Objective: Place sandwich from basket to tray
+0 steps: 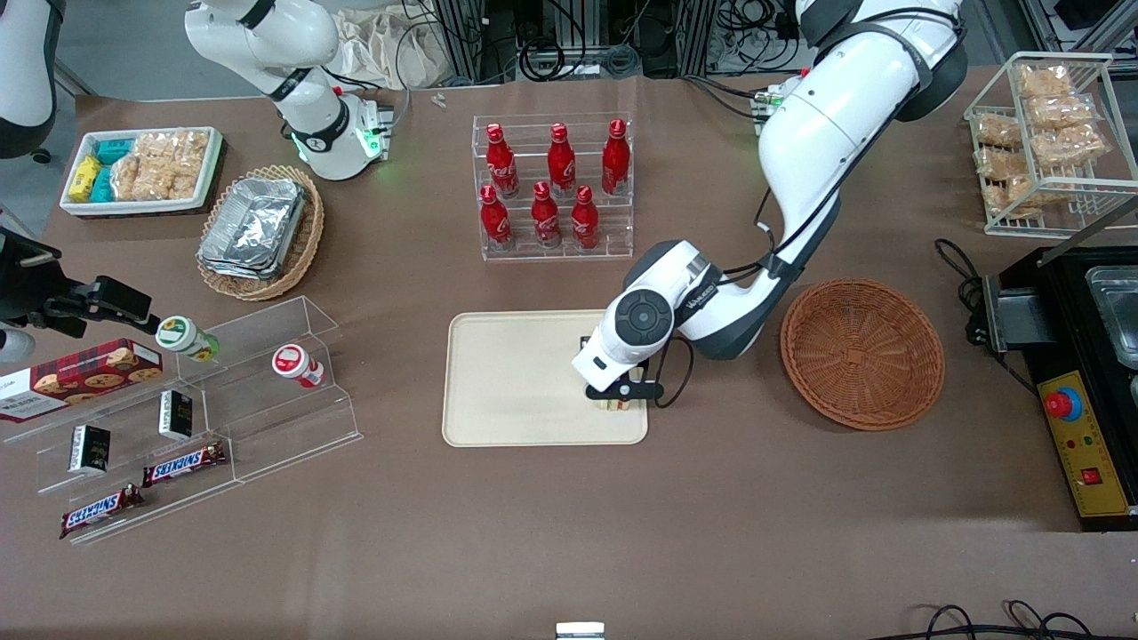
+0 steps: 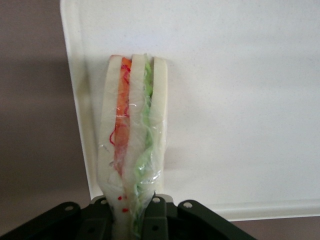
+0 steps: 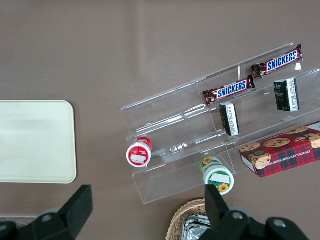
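Observation:
My left gripper (image 1: 621,397) hangs low over the side of the cream tray (image 1: 516,382) that is nearest the basket. It is shut on the wrapped sandwich (image 1: 617,406). In the left wrist view the sandwich (image 2: 132,135) juts out from between the black fingers (image 2: 161,212), showing white bread with orange and green layers. It is over the tray (image 2: 240,100), close to the tray's rim; whether it touches the surface I cannot tell. The reddish-brown wicker basket (image 1: 862,353) sits beside the tray, toward the working arm's end, with nothing in it.
A clear rack of red cola bottles (image 1: 556,187) stands farther from the front camera than the tray. Toward the parked arm's end are a tan basket of foil containers (image 1: 260,229), a white snack bin (image 1: 142,169) and acrylic shelves with snacks (image 1: 187,400). A black control box (image 1: 1085,444) flanks the basket.

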Available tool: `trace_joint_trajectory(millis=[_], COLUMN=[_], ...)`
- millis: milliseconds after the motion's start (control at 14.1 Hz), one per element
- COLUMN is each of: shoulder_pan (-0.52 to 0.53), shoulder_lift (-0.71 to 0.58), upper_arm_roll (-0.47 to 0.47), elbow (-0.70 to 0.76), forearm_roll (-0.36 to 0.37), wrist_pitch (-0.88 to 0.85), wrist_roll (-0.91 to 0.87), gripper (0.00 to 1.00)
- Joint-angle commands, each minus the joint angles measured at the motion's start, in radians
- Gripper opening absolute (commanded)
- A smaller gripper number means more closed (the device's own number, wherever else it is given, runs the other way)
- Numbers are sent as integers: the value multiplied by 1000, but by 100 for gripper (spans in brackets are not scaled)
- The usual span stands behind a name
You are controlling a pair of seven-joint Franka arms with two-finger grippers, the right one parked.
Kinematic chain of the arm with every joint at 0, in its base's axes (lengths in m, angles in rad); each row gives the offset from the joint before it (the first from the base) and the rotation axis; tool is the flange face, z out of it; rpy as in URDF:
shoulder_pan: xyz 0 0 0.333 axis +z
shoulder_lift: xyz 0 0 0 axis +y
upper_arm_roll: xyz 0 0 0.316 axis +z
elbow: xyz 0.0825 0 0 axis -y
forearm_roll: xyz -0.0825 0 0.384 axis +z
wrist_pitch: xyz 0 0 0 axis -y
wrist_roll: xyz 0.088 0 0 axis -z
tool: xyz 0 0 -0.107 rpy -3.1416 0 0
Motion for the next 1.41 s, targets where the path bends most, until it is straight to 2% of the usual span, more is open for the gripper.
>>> trace_joint_trajectory(millis=[0,354,495,848,1061,1343], shoulder_pan=[-12,-1,29,215,336,450], shoulder_lift=[1,-36,-106,-362,-441,-496], upper_arm_roll=[6,6,13,6,6,6], elbow=[14,48,49,37,39,28], forearm_roll=[16,15,16,-7,-92,-100], wrist_pitch=[4,-11,-65,-287,-295,-353], wrist_roll=[-17,-20,-18,-3,79,170], gripper=[100,100,100,100,100,100])
